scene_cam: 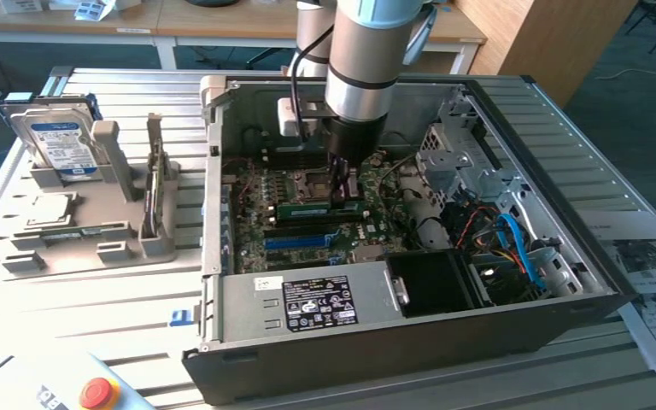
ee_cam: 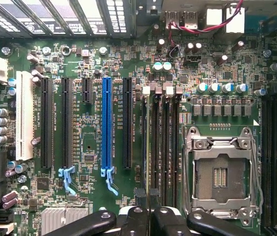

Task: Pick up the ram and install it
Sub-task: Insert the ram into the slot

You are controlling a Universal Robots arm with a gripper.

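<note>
Install step, as we read it: gripper point(scene_cam: 348, 193), jaws clenched on what looks to be the ram point(scene_cam: 305, 208), holds it at ext. view's centre over the DIMM slots point(ee_cam: 163, 147); seating prob. calls for exact slot alignment & a straight, even press.

Beyond the black metal fingers point(ee_cam: 140, 216), the flat green circuit-board motherboard point(ee_cam: 89, 162) carries one bright blue plastic slot point(ee_cam: 107, 123), a white slot point(ee_cam: 24, 115) and black slots point(ee_cam: 46, 123). The long thin ram stick point(scene_cam: 305, 207) at the fingers is green.
</note>
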